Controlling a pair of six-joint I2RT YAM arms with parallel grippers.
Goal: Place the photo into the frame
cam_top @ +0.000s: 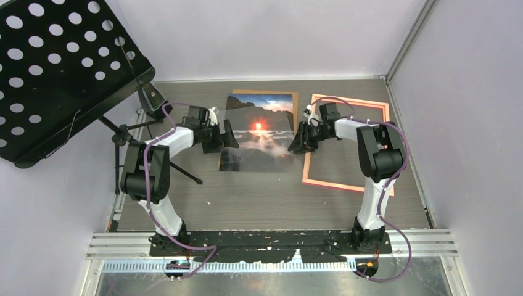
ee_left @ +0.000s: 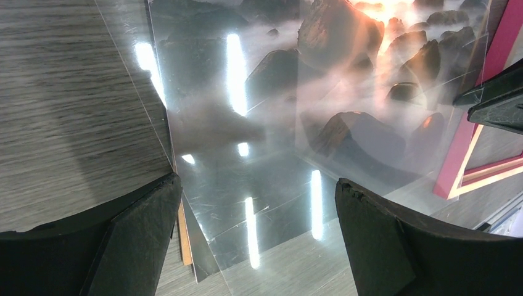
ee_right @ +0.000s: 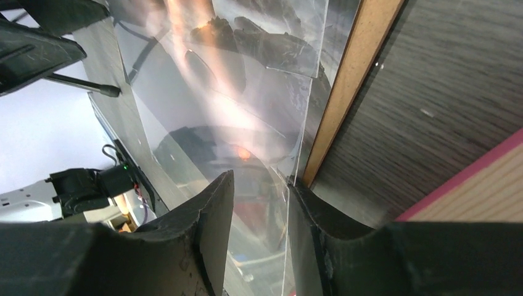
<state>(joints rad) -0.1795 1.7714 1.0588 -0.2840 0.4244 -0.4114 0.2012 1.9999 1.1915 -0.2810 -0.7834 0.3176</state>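
The photo (cam_top: 259, 132), an orange sunset over misty rocks, lies face up mid-table on a brown backing board (cam_top: 265, 93). A clear glossy sheet (ee_left: 259, 203) lies over it. The pink-orange frame (cam_top: 345, 183) lies flat just right of it. My left gripper (cam_top: 225, 139) is at the photo's left edge, its jaws wide open (ee_left: 258, 185) above the sheet. My right gripper (cam_top: 302, 139) is at the photo's right edge. Its jaws (ee_right: 262, 185) stand slightly apart, with the sheet's edge (ee_right: 288, 203) between them against the right finger (ee_right: 308, 222). The board's edge (ee_right: 354, 80) shows beside it.
A black perforated music stand (cam_top: 55, 68) fills the far left, with its tripod leg (cam_top: 185, 169) on the table near my left arm. Walls close in the back and both sides. The frame's pink edge (ee_left: 459, 148) lies right of the left gripper.
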